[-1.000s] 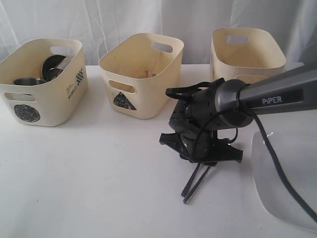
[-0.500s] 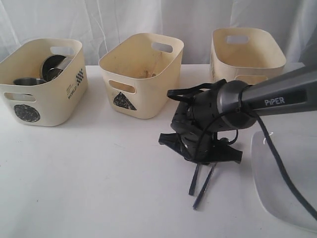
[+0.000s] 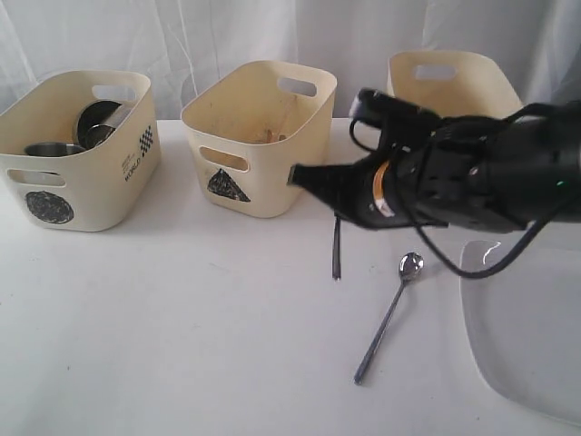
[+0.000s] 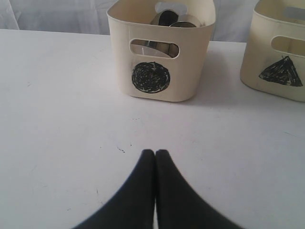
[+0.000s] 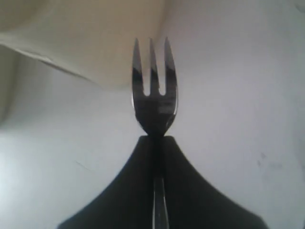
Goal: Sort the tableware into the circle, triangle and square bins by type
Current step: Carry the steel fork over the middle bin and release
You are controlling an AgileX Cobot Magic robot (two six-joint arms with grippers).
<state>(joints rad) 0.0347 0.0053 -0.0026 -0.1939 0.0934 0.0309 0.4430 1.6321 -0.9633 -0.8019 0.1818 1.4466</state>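
Note:
My right gripper [image 3: 335,216] hangs above the table in front of the triangle bin [image 3: 259,136], shut on the steel fork [image 3: 336,250]. The fork's tines point away past the fingertips [image 5: 153,138], and the fork [image 5: 153,90] shows clearly in the right wrist view. A steel spoon [image 3: 388,313] lies on the table just right of it. The large white square plate [image 3: 526,336] sits at the right edge. Steel mugs and a bowl [image 3: 68,143] rest in the circle bin [image 3: 100,182]. My left gripper [image 4: 155,152] is shut and empty, well above bare table before the circle bin [image 4: 159,71].
A third cream bin [image 3: 454,91] stands at the back right, its mark hidden behind my right arm. The triangle bin [image 4: 281,62] shows at the edge of the left wrist view. White curtains close off the back of the table.
My right gripper was low over the fork and spoon on the table; it has since risen and swung back toward the bins with the fork. The spoon stays on the table.

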